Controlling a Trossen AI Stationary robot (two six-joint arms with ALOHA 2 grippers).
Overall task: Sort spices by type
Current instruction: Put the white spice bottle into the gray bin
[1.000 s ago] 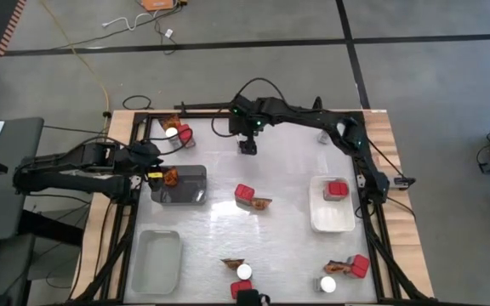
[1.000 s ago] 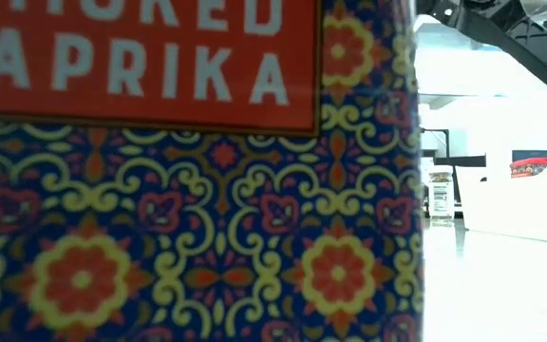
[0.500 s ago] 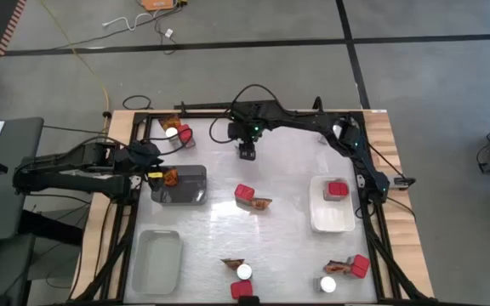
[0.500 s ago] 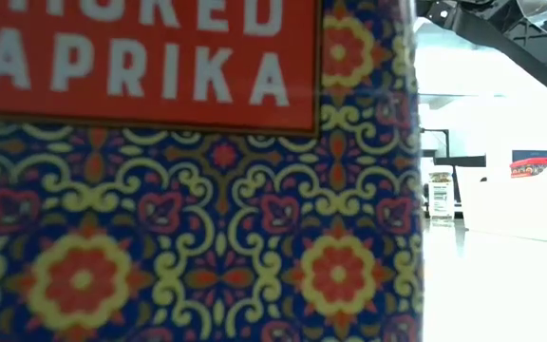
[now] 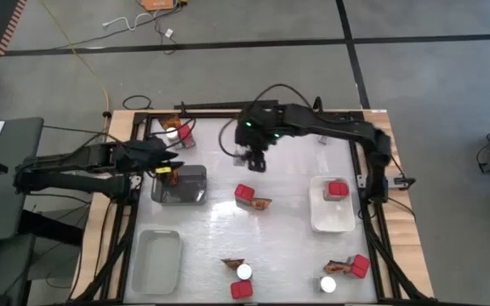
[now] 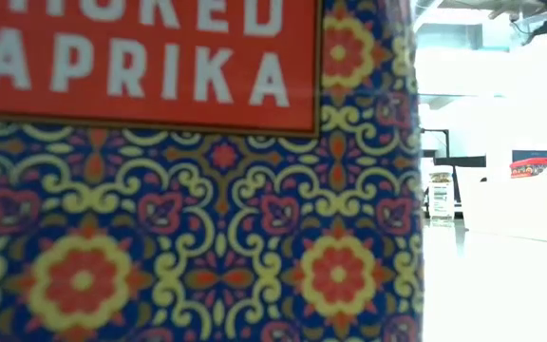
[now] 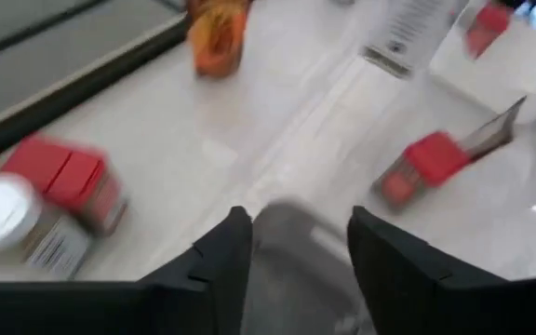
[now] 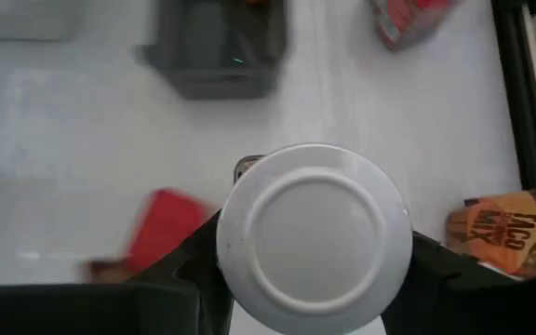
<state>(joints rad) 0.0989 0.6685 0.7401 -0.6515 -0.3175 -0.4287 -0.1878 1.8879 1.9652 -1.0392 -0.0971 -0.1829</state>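
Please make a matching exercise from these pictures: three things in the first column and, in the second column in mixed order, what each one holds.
Column one:
1. grey tray
2. white tray
3. right gripper

Column two:
A. jar with a white lid
B. orange packet
C. red box

Pairs: 1-B, 2-C, 3-A
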